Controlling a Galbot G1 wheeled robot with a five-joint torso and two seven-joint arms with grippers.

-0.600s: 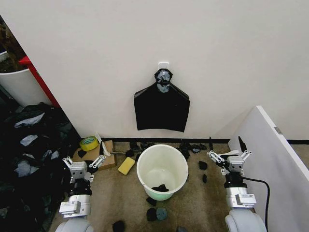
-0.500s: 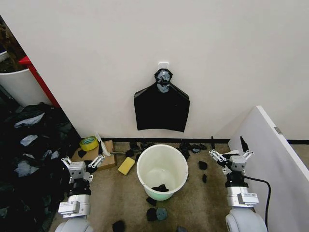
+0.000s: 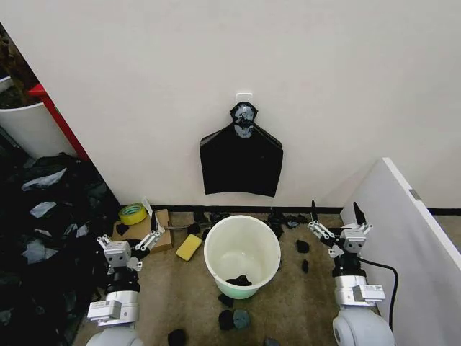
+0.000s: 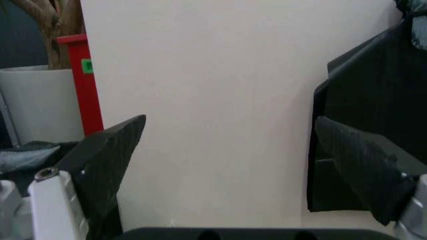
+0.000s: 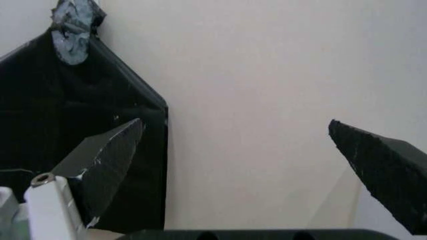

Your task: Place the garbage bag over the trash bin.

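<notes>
Against the far wall, a flat black house-shaped bundle [image 3: 241, 160] with a grey-taped knot is hung from a hook. Below it, on the floor, the trash bin [image 3: 242, 254] is stood upright between the two arms, with black scraps [image 3: 239, 280] lying inside it. To its left a yellow tape roll [image 3: 132, 213] is seen. The left hand [image 3: 130, 238] and the right hand [image 3: 336, 218] are both held with fingers spread wide, empty, either side of the bin.
</notes>
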